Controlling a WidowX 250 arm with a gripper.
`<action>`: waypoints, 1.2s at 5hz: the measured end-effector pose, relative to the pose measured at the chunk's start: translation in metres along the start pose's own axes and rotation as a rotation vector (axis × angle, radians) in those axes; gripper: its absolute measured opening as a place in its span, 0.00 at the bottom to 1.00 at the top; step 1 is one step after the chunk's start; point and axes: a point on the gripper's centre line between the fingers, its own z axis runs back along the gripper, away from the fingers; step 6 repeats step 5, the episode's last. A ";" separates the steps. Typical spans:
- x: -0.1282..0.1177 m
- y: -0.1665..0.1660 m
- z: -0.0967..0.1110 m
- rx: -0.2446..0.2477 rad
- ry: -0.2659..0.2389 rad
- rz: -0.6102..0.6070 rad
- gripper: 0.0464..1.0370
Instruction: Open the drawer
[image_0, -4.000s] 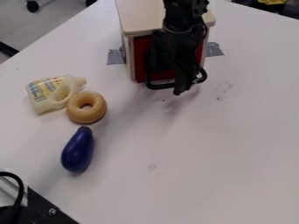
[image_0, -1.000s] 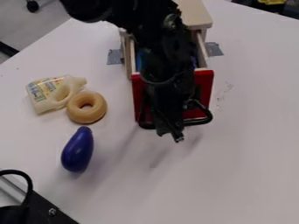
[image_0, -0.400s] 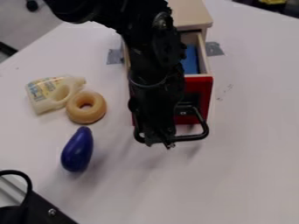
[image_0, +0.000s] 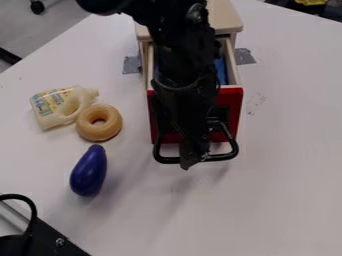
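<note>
Because the drawer (image_0: 230, 102) stands well out from its wooden cabinet (image_0: 224, 19), opening looks largely done; end effector (image_0: 189, 160) at the black handle (image_0: 222, 157), grip cannot be told; left: release, if held, and withdrawal.

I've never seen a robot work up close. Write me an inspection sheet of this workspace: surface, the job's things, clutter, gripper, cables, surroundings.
Surface: white table, with a few dark marks right of the drawer.
Job's things: red-fronted drawer pulled out of its wooden cabinet, something blue inside; gray tape beside the cabinet.
Clutter: pale bottle lying down, tan ring next to it, blue-purple eggplant shape nearby.
Gripper: black gripper at the drawer's black handle; grip unclear.
Cables: black cable-like loop, lower left.
Surroundings: gray floor and dark wheel, upper left.
</note>
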 end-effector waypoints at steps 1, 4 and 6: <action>0.004 0.004 0.017 -0.038 0.008 0.060 0.96; 0.005 0.019 0.061 -0.072 0.211 0.214 0.96; 0.007 0.021 0.062 -0.043 0.201 0.208 0.96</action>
